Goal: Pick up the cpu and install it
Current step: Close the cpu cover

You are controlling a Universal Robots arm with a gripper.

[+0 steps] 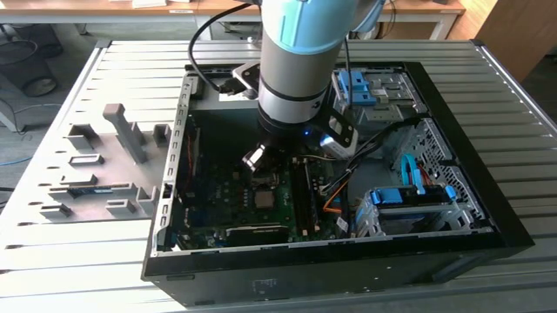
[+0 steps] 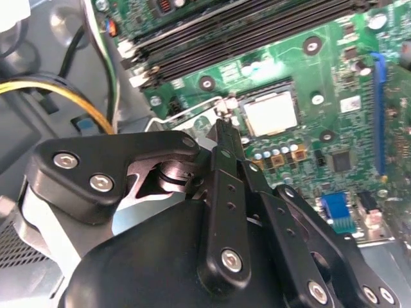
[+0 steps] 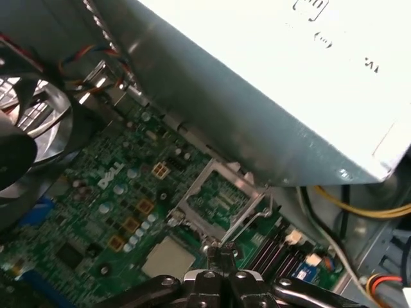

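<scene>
The cpu (image 2: 271,113) already lies flat in its socket on the motherboard (image 2: 340,77), silver face up, with the load plate (image 3: 218,192) swung open beside it. My jaws are closed, tips pressed together at the end of the thin wire retention lever (image 3: 252,220) (whether they pinch it or merely touch it, I cannot tell). I judge the step in hand to be locking the chip down. Done well, the tips bear on the lever alone, clear of the chip's face, moving slowly so the wire cannot spring free.
</scene>
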